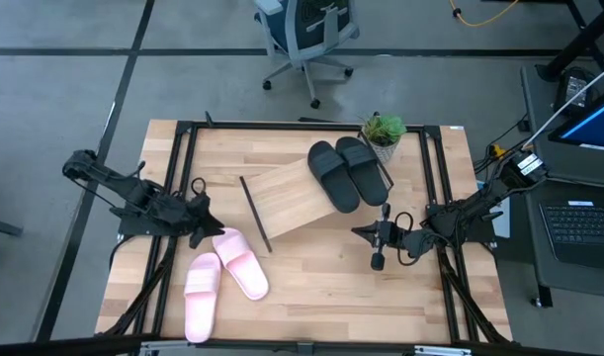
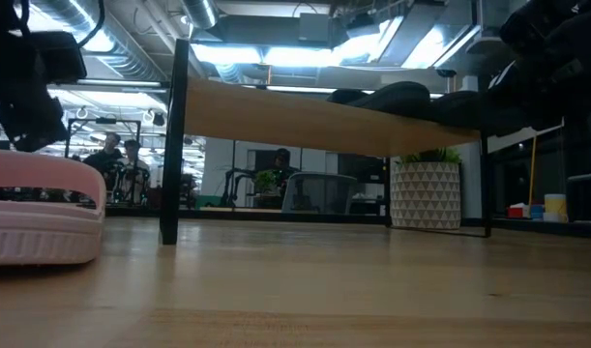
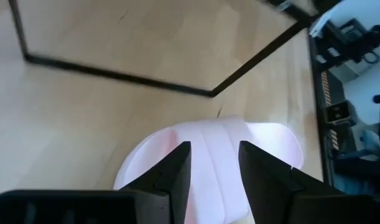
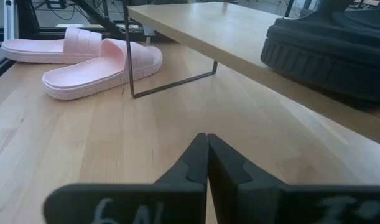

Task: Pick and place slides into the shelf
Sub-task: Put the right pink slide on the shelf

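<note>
The slanted light-wood shelf (image 1: 287, 203) stands mid-table on thin black rods. Two black slides (image 1: 346, 170) lie side by side on its far right part, also seen as black slides (image 4: 329, 46) in the right wrist view. Two pink slides (image 1: 225, 277) lie sole-down on the table near the shelf's left end. My left gripper (image 1: 211, 231) is open over the far end of the nearer-to-shelf pink slide (image 3: 221, 155), its fingers still above the slide. My right gripper (image 1: 378, 249) is shut, right of the shelf, over bare table. My left gripper (image 3: 217, 177) comes from above, its open fingers (image 3: 177, 174) still above the pink slide. They do not touch it. The slide lies flat on the table.
A potted plant (image 1: 384, 133) in a white patterned pot (image 2: 426, 193) stands at the far edge beside the shelf's right end. Black frame rails (image 1: 178, 168) run along the table's left and right sides. Bare wood (image 1: 331, 287) lies between the pink slides and my right gripper.
</note>
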You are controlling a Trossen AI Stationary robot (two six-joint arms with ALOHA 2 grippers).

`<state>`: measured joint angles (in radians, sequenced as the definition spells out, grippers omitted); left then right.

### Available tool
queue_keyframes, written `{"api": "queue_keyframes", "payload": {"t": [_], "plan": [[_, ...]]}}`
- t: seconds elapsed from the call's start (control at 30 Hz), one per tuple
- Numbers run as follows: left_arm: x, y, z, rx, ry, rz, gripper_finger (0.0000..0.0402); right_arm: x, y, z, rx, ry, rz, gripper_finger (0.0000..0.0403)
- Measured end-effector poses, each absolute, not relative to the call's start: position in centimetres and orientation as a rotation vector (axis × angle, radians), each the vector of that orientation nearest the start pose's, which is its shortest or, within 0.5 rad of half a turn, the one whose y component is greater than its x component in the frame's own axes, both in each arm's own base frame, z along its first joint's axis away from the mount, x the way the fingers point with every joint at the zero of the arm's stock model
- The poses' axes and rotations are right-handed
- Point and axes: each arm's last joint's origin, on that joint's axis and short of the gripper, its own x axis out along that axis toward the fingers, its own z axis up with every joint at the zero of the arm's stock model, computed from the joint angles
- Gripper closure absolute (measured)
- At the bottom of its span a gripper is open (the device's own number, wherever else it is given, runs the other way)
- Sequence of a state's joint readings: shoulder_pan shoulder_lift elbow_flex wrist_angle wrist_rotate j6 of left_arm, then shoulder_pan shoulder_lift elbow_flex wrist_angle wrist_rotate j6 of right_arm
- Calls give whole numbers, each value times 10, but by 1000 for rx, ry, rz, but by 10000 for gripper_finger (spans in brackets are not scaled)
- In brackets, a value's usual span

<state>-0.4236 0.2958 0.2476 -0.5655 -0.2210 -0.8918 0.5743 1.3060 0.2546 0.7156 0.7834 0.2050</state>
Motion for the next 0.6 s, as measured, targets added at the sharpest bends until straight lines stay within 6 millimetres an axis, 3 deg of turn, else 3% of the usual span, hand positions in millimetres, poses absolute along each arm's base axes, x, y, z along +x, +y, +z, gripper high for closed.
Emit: {"api": "queue_keyframes", "payload": {"t": [0.23,0.6], "plan": [[89,-35,152,-773,736,129,275,186,96,146,-8,239,-232,396],[94,-39,142,-901,735,93,283,186,96,146,-8,239,-232,396]]}}
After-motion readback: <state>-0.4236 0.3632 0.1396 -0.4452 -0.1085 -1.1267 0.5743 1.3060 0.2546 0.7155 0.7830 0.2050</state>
